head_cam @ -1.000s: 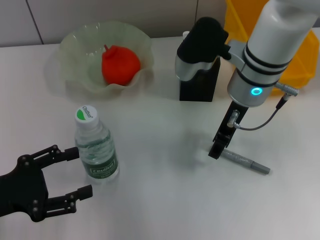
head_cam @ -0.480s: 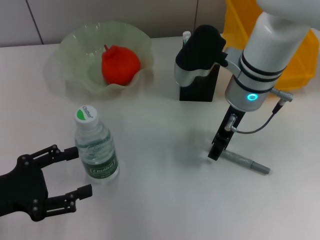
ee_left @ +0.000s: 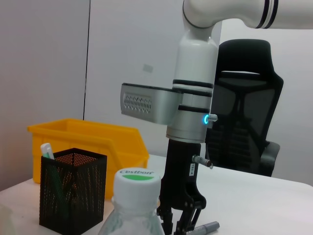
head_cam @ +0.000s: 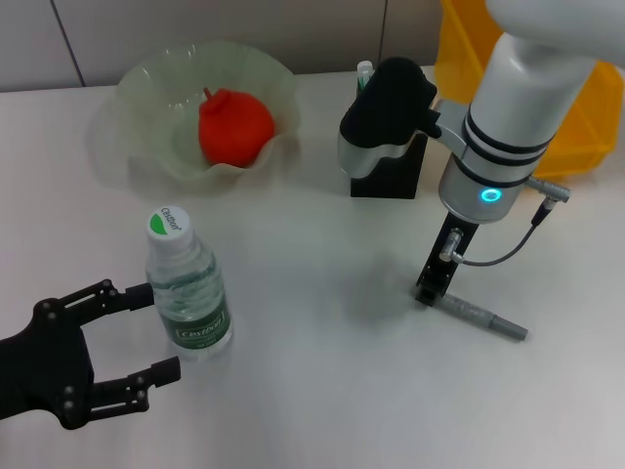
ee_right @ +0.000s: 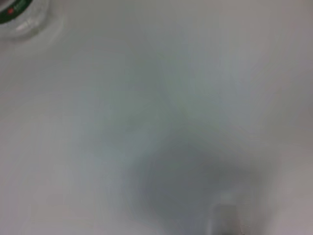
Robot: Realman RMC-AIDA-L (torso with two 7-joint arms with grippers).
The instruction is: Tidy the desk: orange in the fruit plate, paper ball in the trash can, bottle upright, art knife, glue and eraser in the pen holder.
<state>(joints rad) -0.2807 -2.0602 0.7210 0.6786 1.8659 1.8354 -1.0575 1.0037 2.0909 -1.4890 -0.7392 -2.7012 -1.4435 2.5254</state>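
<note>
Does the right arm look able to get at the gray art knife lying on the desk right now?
Probably yes. The right tool hangs directly over one end of the art knife, which lies flat on bare desk. The pen holder and water bottle stand well apart, so nothing blocks it.

The word "Cestbon" was printed on the green-and-white cap (head_cam: 168, 222) of the upright bottle (head_cam: 188, 293), and was also seen on that cap in the left wrist view. The same brand name was carried on the bottle's green label (head_cam: 200, 332). No other text could be read.
</note>
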